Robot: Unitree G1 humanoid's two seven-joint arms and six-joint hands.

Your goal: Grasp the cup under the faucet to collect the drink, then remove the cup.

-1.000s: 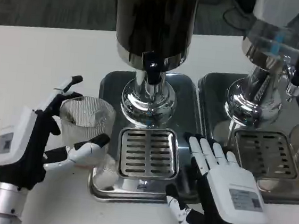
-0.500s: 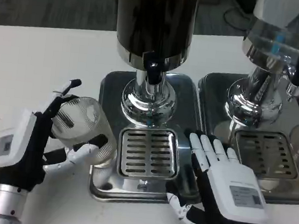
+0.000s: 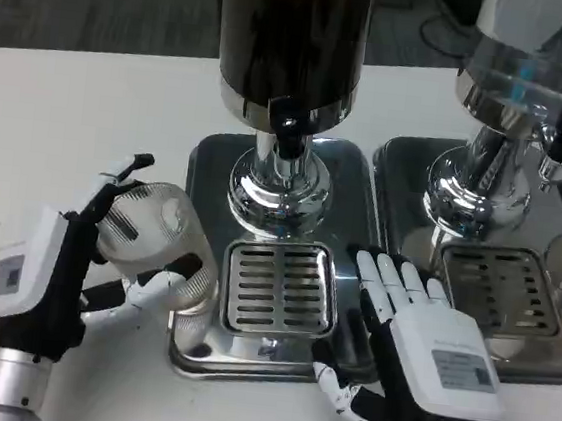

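Left hand grips the ribbed glass cup, fingers wrapped round its wall from both sides. Cup is now tilted, mouth leaning away from the dispenser, base at the left edge of the steel drip tray; a second ago it stood upright on the table beside the tray. The tilt came in the first half second; since then cup and hand have barely moved, only drifting slightly toward the tray. Reads as lift-and-carry just begun: cup not yet under the faucet, not yet over the slotted grate

Right hand lies flat on the tray's right rim beside the grate, fingers spread and straight, holding nothing; unchanged from the earlier frames. Dark drink dispenser stands on its chrome base behind the grate; tap handle untouched. A second, clear dispenser on its own tray sits to the right

Judgement: cup wants levelling before it goes under the spout, else the pour may miss
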